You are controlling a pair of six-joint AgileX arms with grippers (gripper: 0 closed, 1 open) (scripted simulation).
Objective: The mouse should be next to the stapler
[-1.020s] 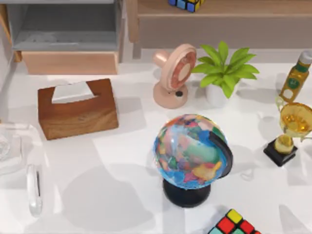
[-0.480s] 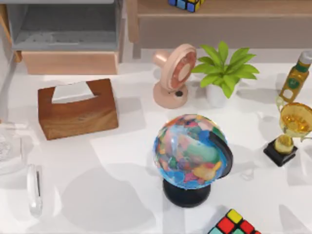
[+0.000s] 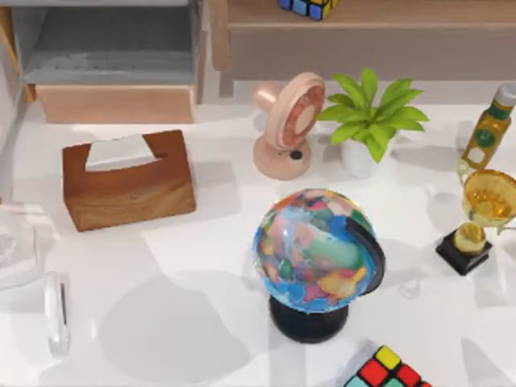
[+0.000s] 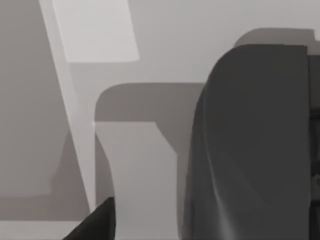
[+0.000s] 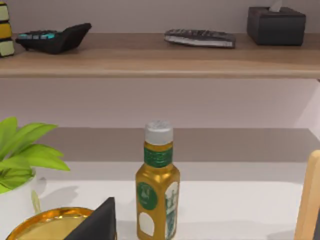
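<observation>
I cannot pick out the mouse or the stapler with certainty. A slim white object with a dark slit [image 3: 57,314] lies near the table's left edge, beside a clear glassy item [image 3: 14,246]; whether either is the stapler I cannot tell. In the left wrist view a large dark grey rounded body [image 4: 250,145] sits close to the camera against pale grey panels. It may be the mouse. One dark fingertip [image 4: 97,222] of my left gripper shows beside it. In the right wrist view a dark fingertip [image 5: 97,222] of my right gripper sits before a golden bottle [image 5: 157,187].
On the table stand a wooden tissue box [image 3: 129,179], a pink fan [image 3: 286,125], a potted plant [image 3: 371,117], a globe [image 3: 317,258], a gold trophy [image 3: 480,218], the bottle [image 3: 488,129] and a colour cube [image 3: 387,372]. Shelves line the back.
The soft shadows on the lower left of the table have shifted a little. The clear item at the left edge has moved slightly. Nothing else has moved.
</observation>
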